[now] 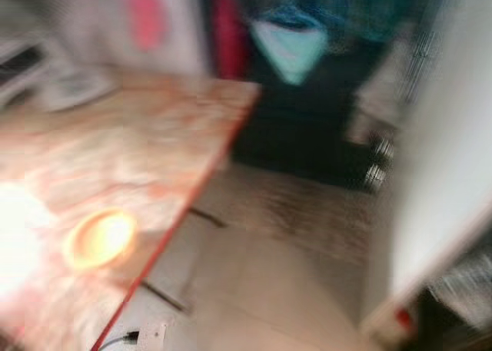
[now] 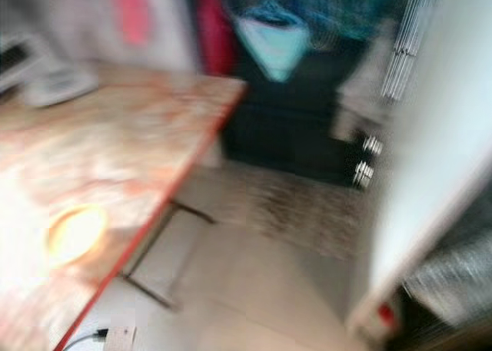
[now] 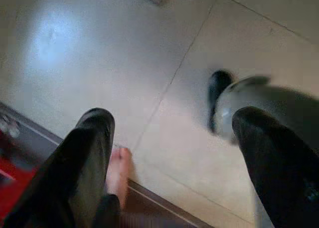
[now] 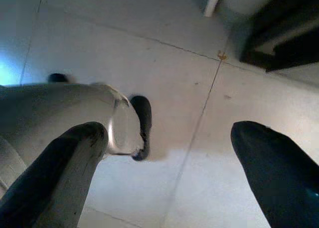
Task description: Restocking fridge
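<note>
Head views heavily blurred. Left gripper (image 3: pixel 172 158) hangs over the tiled floor (image 3: pixel 99 48), fingers spread wide apart, nothing between them; a bare foot (image 3: pixel 119 173) shows by one finger. Right gripper (image 4: pixel 167 163) also spread wide and empty above the floor, the robot's silver leg (image 4: pixel 55 108) beside it. White fridge door (image 1: pixel 446 159) stands on the right, an orange-patterned table (image 1: pixel 115 159) with a round yellow dish (image 1: pixel 98 240) on the left.

table (image 1: pixel 154 136): reddish patterned top | round orange dish (image 1: pixel 100 238) on it | tiled floor (image 1: pixel 261 289)
</note>
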Motion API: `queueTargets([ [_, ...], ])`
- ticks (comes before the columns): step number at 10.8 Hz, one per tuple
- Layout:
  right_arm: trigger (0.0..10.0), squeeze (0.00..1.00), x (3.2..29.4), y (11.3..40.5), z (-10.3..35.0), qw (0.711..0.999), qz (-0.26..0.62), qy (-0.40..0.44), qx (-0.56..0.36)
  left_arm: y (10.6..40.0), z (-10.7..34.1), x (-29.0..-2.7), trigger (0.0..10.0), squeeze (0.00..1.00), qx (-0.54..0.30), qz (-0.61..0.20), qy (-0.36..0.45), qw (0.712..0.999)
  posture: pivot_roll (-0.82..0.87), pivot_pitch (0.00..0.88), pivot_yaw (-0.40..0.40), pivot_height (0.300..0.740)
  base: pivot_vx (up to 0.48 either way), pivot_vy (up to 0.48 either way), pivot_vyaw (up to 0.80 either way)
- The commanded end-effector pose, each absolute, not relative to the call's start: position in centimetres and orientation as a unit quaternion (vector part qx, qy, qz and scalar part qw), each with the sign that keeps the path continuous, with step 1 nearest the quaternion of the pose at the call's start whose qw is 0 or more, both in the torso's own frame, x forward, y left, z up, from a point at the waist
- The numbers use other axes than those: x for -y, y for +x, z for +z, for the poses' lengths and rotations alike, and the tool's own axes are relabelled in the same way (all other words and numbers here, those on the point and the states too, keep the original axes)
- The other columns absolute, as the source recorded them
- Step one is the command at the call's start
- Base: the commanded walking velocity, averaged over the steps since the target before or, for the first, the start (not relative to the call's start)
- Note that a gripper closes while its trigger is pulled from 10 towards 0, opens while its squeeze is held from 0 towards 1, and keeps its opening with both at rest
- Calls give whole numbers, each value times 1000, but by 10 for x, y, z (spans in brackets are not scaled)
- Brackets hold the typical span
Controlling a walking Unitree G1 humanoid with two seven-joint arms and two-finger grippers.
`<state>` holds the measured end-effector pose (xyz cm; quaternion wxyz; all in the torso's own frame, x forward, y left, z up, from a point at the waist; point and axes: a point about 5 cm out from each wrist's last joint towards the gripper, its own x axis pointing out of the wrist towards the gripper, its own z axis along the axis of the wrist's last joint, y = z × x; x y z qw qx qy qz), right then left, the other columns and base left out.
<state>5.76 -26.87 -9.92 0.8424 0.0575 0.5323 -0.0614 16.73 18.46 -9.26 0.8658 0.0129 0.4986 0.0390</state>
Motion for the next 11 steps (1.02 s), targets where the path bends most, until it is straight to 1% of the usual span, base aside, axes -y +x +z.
queueTargets([
  [1, 10000, 0, 262, 58, -101, 841, -53, 61, -535, 164, -93, -193, 10000, 0, -505, 45, 24, 862, 8, 63, 83, 740, 0, 0, 800],
  [4, 10000, 0, 263, 59, -101, 841, -48, 56, -535, 164, -93, -192, 10000, 0, -502, 48, 25, 863, 16, 63, 77, 740, 0, 0, 800],
  [7, 10000, 0, 263, 58, -101, 841, -43, 56, -536, 166, -92, -193, 10000, 0, -486, 60, 22, 872, 28, 64, 75, 740, 0, 0, 800],
  [8, 10000, 0, 262, 58, -101, 842, -43, 63, -535, 168, -90, -193, 10000, 0, -472, 61, 32, 879, 30, 62, 75, 740, 0, 0, 531],
  [9, 10000, 0, 262, 58, -101, 841, -42, 69, -535, 169, -89, -193, 10000, 0, -461, 60, 36, 885, 37, 57, 72, 740, 0, 0, 0],
  [10, 10000, 0, 262, 58, -101, 841, -37, 67, -535, 173, -86, -194, 10000, 0, -440, 60, 61, 894, 44, 57, 71, 740, 0, 0, 0],
  [11, 10000, 0, 262, 58, -101, 840, -30, 58, -539, 188, -72, -214, 10000, 0, -379, 85, 101, 916, 49, 47, 72, 740, 0, 0, 0],
])
